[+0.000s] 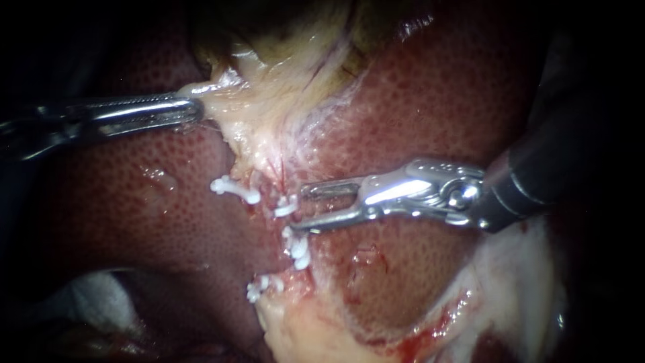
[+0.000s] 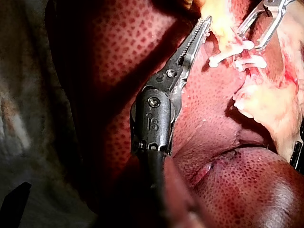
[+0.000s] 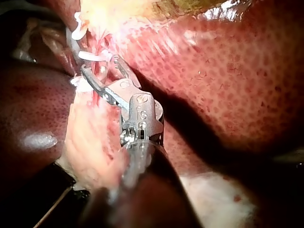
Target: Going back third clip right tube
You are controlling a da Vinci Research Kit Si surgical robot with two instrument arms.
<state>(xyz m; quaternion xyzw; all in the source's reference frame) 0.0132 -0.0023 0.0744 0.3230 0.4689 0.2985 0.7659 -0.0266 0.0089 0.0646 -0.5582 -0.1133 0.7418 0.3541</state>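
Red liver (image 1: pixel 134 202) fills the frame, white clips (image 1: pixel 297 249) clustered at centre.
At upper left, the left instrument (image 1: pixel 193 111) has its jaws clamped on pale tissue (image 1: pixel 269 101); the right instrument (image 1: pixel 306 207) has its jaws apart, tips beside one clip (image 1: pixel 285 207), perhaps touching it.

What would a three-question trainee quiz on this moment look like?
1. True or false: the right instrument has its jaws shut on a clip.
2. What does the left instrument hold? A nothing; B pale tissue; C a clip.
3. Which instrument's jaws stand nearest the white clips?

Key: 1 false, the jaws are open; 2 B; 3 the right one.
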